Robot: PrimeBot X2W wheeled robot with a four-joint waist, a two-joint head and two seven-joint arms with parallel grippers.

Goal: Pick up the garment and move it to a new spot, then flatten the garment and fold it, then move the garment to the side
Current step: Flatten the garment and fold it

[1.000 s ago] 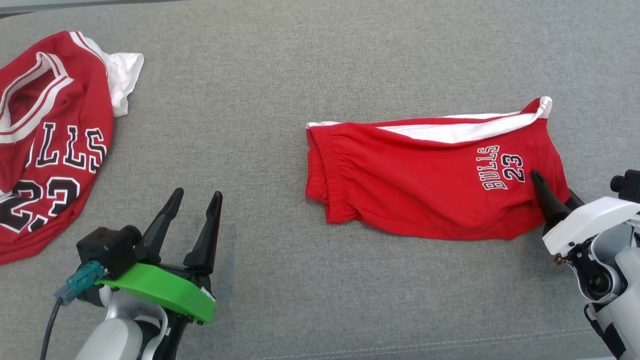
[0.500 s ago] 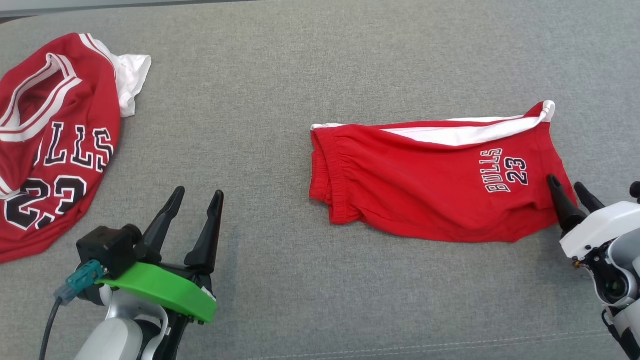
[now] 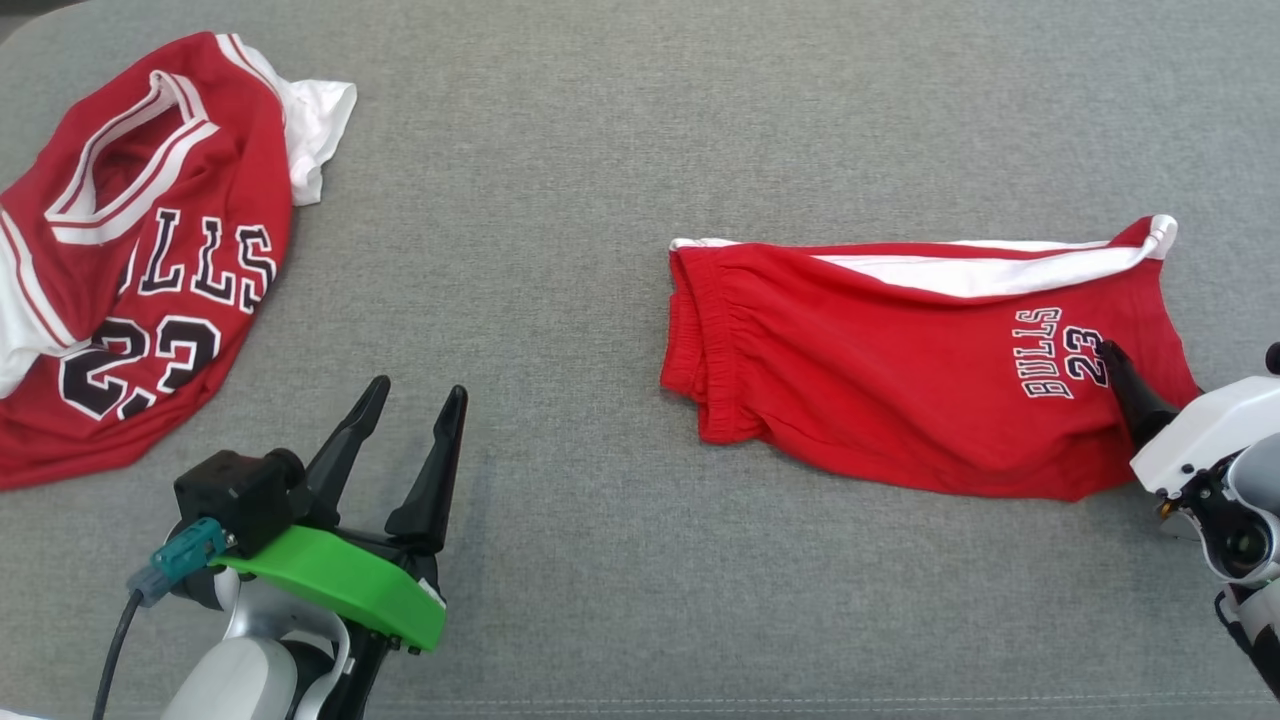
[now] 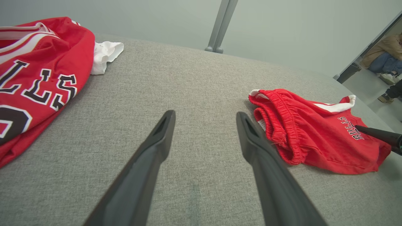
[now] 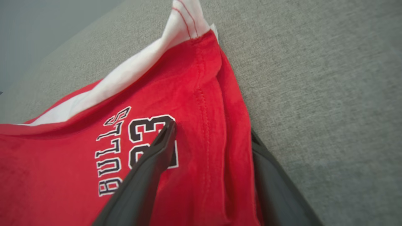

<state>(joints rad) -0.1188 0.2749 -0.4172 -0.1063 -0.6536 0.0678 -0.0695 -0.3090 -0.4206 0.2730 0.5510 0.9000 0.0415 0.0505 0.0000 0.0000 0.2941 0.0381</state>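
Note:
The garment, red shorts (image 3: 900, 380) printed "BULLS 23", lies folded on the right, elastic waistband to the left and a white stripe along the far edge. My right gripper (image 3: 1132, 358) is open at the right hem. One finger (image 5: 157, 157) rests on top by the "23", and the tip of the other finger (image 5: 273, 182) is hidden beneath the fabric edge. The shorts (image 5: 204, 94) sit between the jaws. My left gripper (image 3: 419, 387) stands open over bare grey cloth, well left of the shorts (image 4: 314, 131). In the left wrist view, the left gripper (image 4: 205, 113) holds nothing.
A red "BULLS 23" jersey (image 3: 130, 250) with white trim lies crumpled at the far left, seen as the jersey (image 4: 31, 78) in the left wrist view. The grey upholstered surface (image 3: 560, 150) carries both. Beyond it stand a metal post (image 4: 220, 25) and a seated person (image 4: 383, 59).
The head camera has shifted, sliding the whole picture right. My right gripper opened wide and pushed further onto the shorts' hem, one finger now under the fabric. The left arm kept still.

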